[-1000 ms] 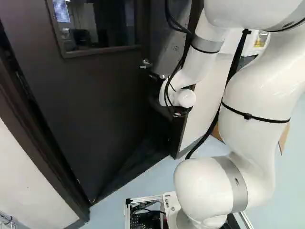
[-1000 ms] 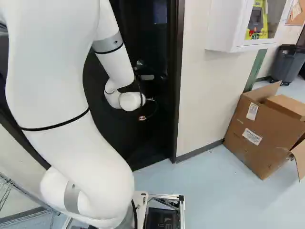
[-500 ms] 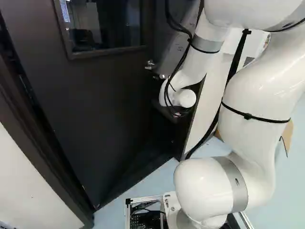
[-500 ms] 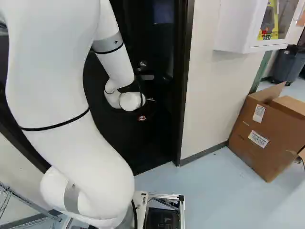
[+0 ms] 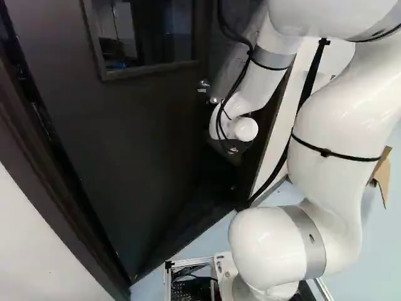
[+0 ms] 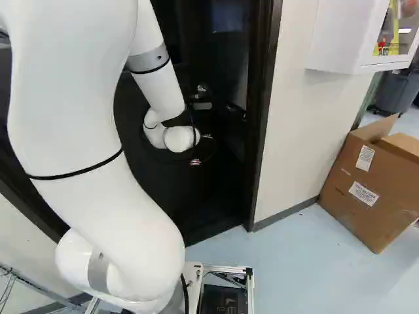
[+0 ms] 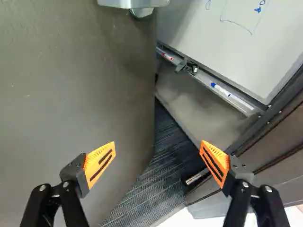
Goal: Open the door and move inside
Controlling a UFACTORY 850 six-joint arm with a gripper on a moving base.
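Pale blue floor along the foot and right of the left base view, with dark doorway framing slanting down the left side. Door at left and middle there, upright, long axis running floor to ceiling, swung inward and ajar, with the hinged edge beside the left-hand framing and the free edge angled away into the room beyond. Count one door, one window in it, one metal handle near the free edge. One white arm right of the middle, reaching toward the opening.

In the right base view, dark doorway behind the arm, upright too, then cream wall beside it. On that wall, one white cabinet; below, on the floor, one open cardboard box; farther back, one grey bin. Gripper mostly lost against the dark.

In the wrist view, gripper spread wide, holding nothing. Door face beside and beneath one finger, doorway framing beside the other; cannot tell if either touches. Ahead, past the door's free edge, one whiteboard, one tray and two markers on it; dark ribbed carpet between the fingers, lower down.
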